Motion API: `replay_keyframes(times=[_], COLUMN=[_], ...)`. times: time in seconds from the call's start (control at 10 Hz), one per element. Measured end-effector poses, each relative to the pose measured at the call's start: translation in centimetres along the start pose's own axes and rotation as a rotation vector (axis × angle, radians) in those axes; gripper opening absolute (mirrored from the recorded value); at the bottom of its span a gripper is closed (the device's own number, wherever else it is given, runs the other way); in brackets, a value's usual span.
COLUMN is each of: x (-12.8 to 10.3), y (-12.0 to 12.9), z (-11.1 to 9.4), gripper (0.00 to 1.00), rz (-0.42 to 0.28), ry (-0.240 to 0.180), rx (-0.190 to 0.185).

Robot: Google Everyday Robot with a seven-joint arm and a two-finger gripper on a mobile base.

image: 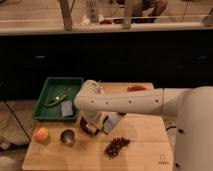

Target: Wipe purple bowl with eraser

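The purple bowl [88,129] is a dark, glossy round shape on the wooden table [145,135], just right of the steel cup [67,136]. My white arm reaches in from the right and bends down at the wrist. The gripper [93,121] hangs straight over the bowl, at or just above its rim, and covers most of it. A pale patch shows at the gripper's tip, but I cannot tell whether it is the eraser. No eraser shows anywhere else on the table.
A green tray [50,87] at the back left holds a grey-blue flat rectangle [67,108] and a yellow-green item [57,98]. An orange fruit [41,134] lies at the front left, grapes [116,146] at the front centre, a grey cloth [111,122] beside the bowl and a red-orange item [136,88] at the back.
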Motion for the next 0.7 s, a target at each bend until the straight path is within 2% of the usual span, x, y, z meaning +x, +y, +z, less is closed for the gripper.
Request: replay_keyframes(times=[0.4, 0.7], x=[3.2, 2.1], y=[-1.3, -4.4], z=[0.5, 0.1], gripper=[0.04, 0.04], rz=[0.054, 0.004], ry=[0.021, 0.019], rx=[-0.005, 0.017])
